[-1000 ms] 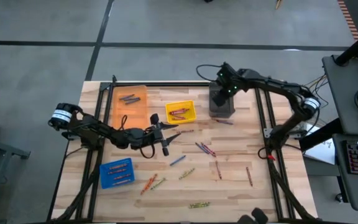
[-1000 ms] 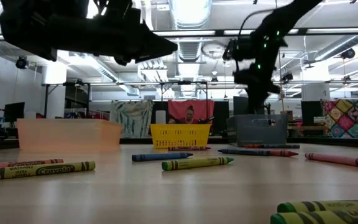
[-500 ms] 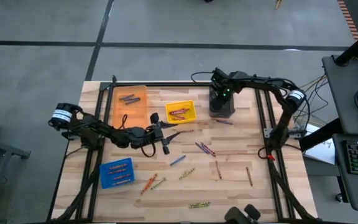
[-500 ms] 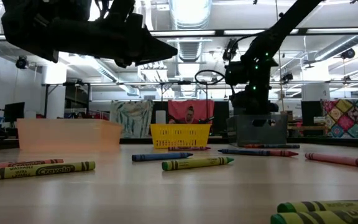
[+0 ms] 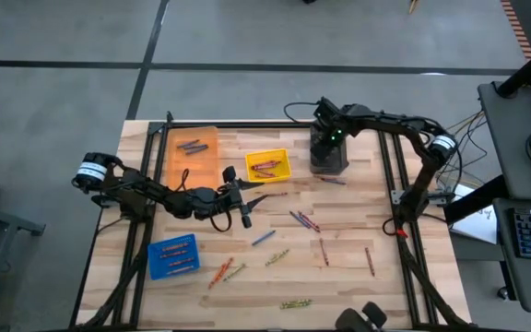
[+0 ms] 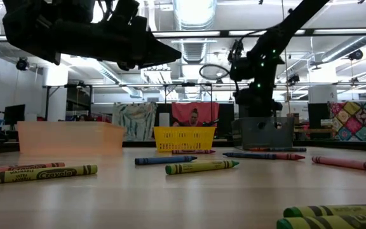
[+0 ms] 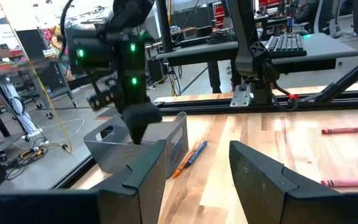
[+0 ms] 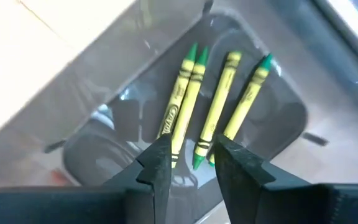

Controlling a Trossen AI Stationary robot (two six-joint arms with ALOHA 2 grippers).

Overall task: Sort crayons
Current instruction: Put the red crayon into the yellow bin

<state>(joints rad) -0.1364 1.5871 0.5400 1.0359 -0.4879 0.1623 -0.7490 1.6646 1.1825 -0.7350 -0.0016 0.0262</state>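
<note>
Nearest the low camera, two olive-yellow crayons point(image 6: 335, 216) lay at the desk's point(image 5: 348, 277) front edge. Further in, loose crayons point(image 5: 304, 221) were scattered over the middle of the desk: a green one point(image 6: 202, 166) just in front of a blue one point(image 6: 165, 159) in the low view, a red one point(image 6: 349, 163) out to the side, and an orange and a green pair point(image 5: 227, 271) beside the blue bin point(image 5: 172, 255), in which several crayons lay.

The left tool point(image 5: 245, 205) was held above the desk's middle, near the orange bin point(image 5: 194, 157). Its fingers point(image 7: 263, 174) were seen parted, with nothing between them.

Further back, the yellow bin point(image 5: 267, 165) held a few crayons, and the orange bin held two dark ones point(image 5: 190, 146). Two crayons point(image 7: 190, 158) lay on the desk just beside the grey bin point(image 5: 328, 157).

The right tool point(image 8: 188, 163) was held over the grey bin at the desk's far side, pointing down into it. Its fingers point(image 8: 157, 165) were seen slightly apart and nothing was gripped. Below them, four green-tipped crayons point(image 8: 213, 118) with yellow-green wrappers lay side by side on the bin's floor.

Beyond the desk, a workshop with a quilt point(image 6: 356, 121) was seen.
</note>
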